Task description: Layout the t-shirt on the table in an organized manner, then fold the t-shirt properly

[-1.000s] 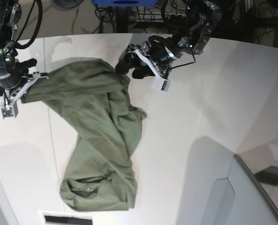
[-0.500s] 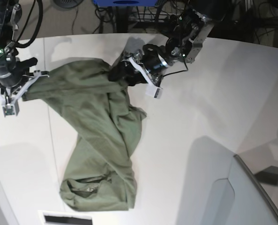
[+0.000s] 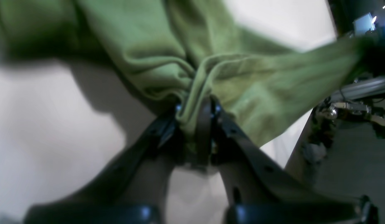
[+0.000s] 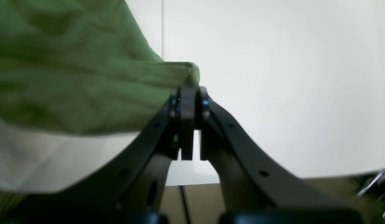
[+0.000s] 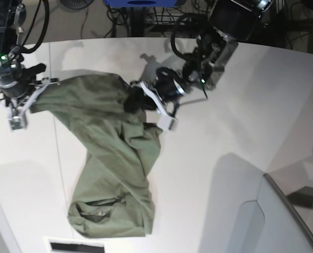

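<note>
the t-shirt (image 5: pixel 114 158) lies crumpled on the table (image 5: pixel 240 121), a twisted band running from the far left edge down toward the near edge. the left gripper (image 3: pixel 195 107) is clamped on a bunched fold at the shirt's far right part. the right gripper (image 4: pixel 187 93) pinches the shirt's far left edge.

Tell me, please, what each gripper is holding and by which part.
Both hold the t-shirt. The left gripper is shut on a bunched fold of cloth at its far edge; the right gripper pinches a corner of an edge.
</note>
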